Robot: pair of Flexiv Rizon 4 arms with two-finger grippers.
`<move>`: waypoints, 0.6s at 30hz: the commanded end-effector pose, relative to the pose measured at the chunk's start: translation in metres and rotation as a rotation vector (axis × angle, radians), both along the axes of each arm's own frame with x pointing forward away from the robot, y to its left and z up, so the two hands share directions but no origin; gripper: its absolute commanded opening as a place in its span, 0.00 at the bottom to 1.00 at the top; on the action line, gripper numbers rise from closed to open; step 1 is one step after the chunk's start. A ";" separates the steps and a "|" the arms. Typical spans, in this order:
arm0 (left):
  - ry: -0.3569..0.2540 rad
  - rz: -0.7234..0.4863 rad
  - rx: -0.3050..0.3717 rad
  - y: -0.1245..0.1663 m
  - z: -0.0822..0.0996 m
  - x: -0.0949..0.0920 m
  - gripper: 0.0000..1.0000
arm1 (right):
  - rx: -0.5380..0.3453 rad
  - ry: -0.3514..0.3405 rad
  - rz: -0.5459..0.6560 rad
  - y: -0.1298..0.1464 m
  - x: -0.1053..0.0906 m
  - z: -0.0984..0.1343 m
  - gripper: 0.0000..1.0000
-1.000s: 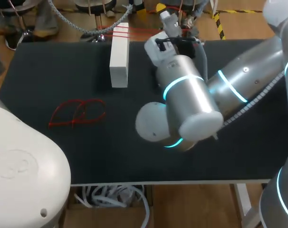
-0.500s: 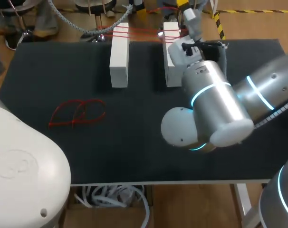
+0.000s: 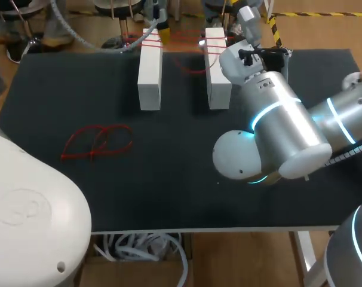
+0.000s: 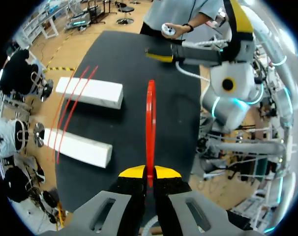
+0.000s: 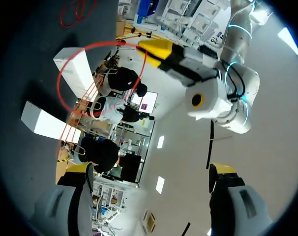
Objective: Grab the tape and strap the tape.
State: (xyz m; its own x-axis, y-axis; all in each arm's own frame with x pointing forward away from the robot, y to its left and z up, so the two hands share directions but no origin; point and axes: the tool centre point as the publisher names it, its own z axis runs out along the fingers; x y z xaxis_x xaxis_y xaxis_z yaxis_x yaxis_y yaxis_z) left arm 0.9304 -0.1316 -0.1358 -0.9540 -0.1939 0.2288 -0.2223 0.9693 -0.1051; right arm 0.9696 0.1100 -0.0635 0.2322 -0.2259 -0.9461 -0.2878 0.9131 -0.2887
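Two white blocks (image 3: 150,69) (image 3: 217,69) lie side by side at the table's far edge, with red bands (image 3: 175,37) stretched across their far ends. My left gripper (image 4: 149,173) is shut on a red band (image 4: 150,123) that runs straight out ahead of it; in the head view it shows just past the left block (image 3: 161,25). The held band sags as a loop (image 3: 193,64) between the blocks. My right gripper (image 5: 148,172) stands wide open with nothing between its fingers, above the right block's far end (image 3: 249,18). The right wrist view shows the left gripper (image 5: 156,49) holding the loop (image 5: 85,73).
Loose red bands (image 3: 97,143) lie tangled on the dark mat (image 3: 139,191) at the left middle. My right arm's large elbow (image 3: 270,143) hangs over the right half of the table. A person stands at the table's right side.
My right arm swung to the right, uncovering the right block, and its gripper opened wide. The left gripper with its red band came into view beyond the left block.
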 end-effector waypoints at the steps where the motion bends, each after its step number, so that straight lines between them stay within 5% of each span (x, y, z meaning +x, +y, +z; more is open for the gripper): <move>1: -0.027 0.007 -0.013 0.047 -0.009 -0.038 0.00 | -0.010 0.011 0.018 -0.003 0.000 0.005 1.00; 7: -0.016 -0.056 0.047 0.110 -0.012 -0.051 0.00 | -0.010 0.011 0.018 -0.003 0.000 0.005 1.00; 18: -0.003 -0.177 0.106 0.218 0.000 -0.035 0.00 | -0.010 0.011 0.018 -0.003 0.000 0.005 1.00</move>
